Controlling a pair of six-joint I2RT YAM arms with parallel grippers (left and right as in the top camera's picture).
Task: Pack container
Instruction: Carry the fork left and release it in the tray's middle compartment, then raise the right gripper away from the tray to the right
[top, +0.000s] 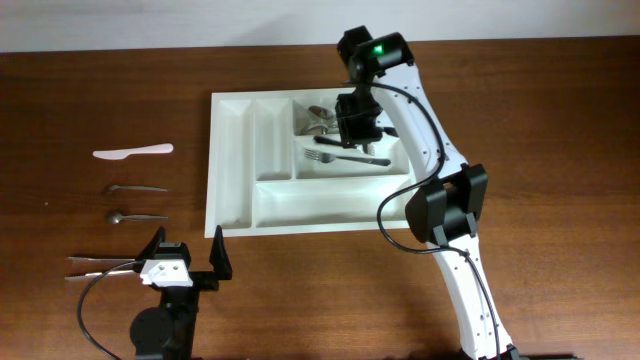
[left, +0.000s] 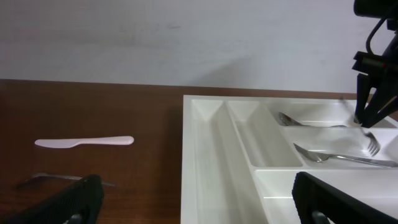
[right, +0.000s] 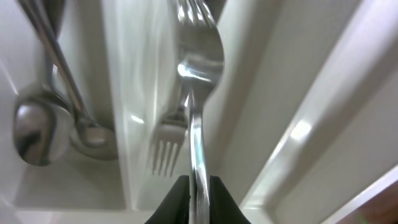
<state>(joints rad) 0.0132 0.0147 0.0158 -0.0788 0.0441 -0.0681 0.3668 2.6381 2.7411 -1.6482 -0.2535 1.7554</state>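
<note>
Steel fork (right: 198, 56) pinched between right fingers (right: 180, 196) over white container (top: 232, 170).

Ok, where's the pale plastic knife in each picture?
Overhead: plastic knife at far left on the table, left of the white tray.
Left wrist: knife at left, tray at right.
Right wrist: no knife; tray walls fill it.
Shared landmark: the tray.

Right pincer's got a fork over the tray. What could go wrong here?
The right pincer pinches the fork only by its thin handle, so it may swing or slip. It hangs close to the divider between the spoons and the lying fork; released here, it might straddle the wall.
</note>
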